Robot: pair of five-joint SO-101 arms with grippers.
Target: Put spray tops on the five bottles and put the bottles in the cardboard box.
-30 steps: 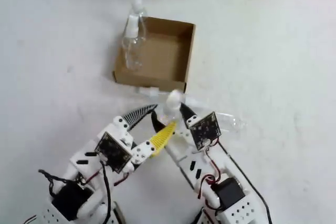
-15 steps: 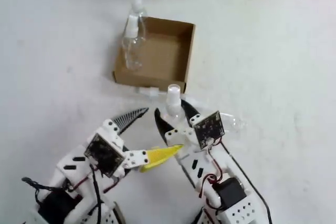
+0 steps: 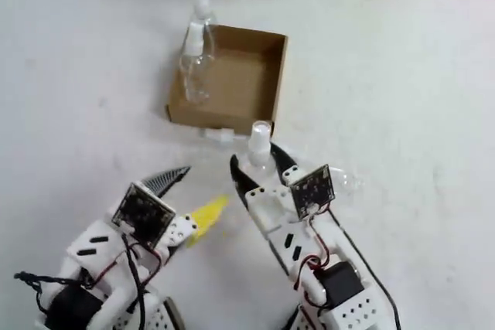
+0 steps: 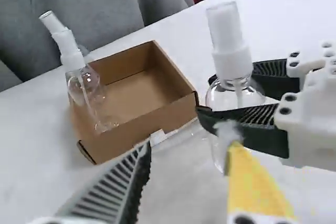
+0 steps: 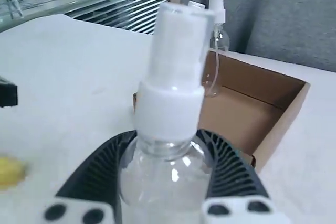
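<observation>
As you read across from your left, left claw [image 3: 206, 185]: spread wide and holding nothing, low over the table, short of the box and off to the side of the held bottle.
Capped bottles [image 3: 193, 59]: two stand upright with tops on at the box's left wall. You can likely count both as done, though I cannot tell whether each sits fully inside.
Box [image 3: 244, 86]: open, with most of its floor bare, so there is room for the rest.
Bottle by the box front [image 3: 220, 135]: clear, on its side on the table close to the front wall. It looks uncapped, but it is too faint to be sure.
Held bottle [image 5: 165, 182]: upright with a spray top [image 5: 176, 61] seated on its neck, just in front of the box's near wall and not yet inside.
Right claw [image 3: 255, 160]: closed around that bottle's belly, one finger on each side.
Bottle on the right [image 3: 346, 183]: clear, lying on the table beside the right arm. I cannot make out its neck.
Tally: by my judgement you have two finished and a third capped that only needs lowering into the box. The two lying bottles need tops and boxing.
</observation>
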